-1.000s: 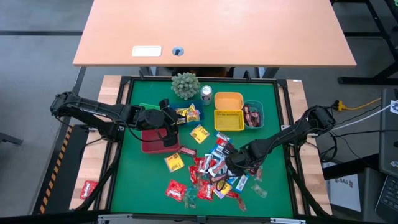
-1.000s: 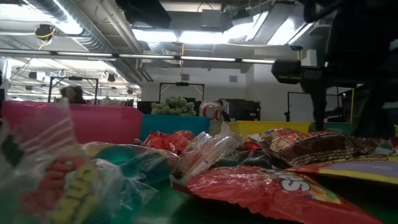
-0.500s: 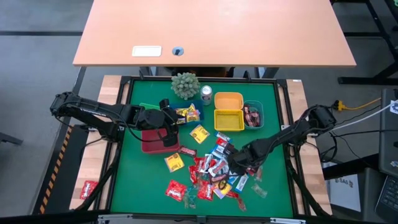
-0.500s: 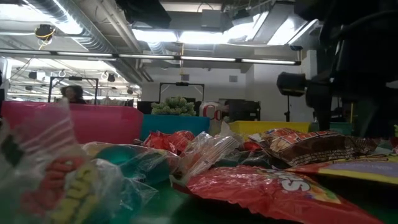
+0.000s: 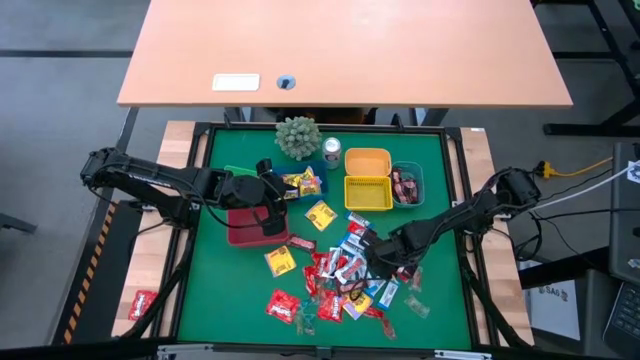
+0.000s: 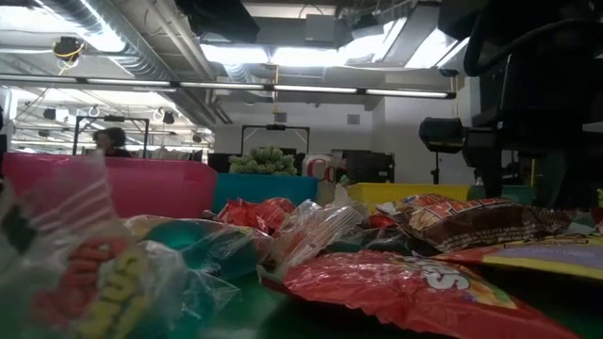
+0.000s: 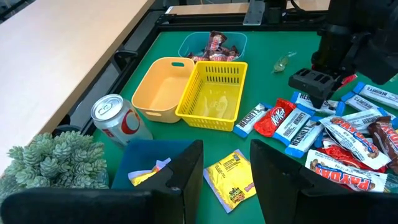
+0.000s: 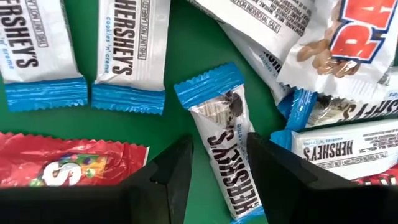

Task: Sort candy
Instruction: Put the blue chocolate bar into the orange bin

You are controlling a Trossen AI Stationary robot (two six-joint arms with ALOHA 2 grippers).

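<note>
1. while most candy lies unsorted on the green mat's near half, sorting looks early; a few pieces sit in the far blue bin and teal bin.
2. right gripper low over the pile, fingers parted astride a blue-and-white bar, not yet gripping.
3. left gripper farther back by the red bin, part open, empty.

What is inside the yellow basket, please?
The yellow basket looks empty: its mesh floor shows bare in the left wrist view. Its near wall hides only a narrow strip inside.
</note>
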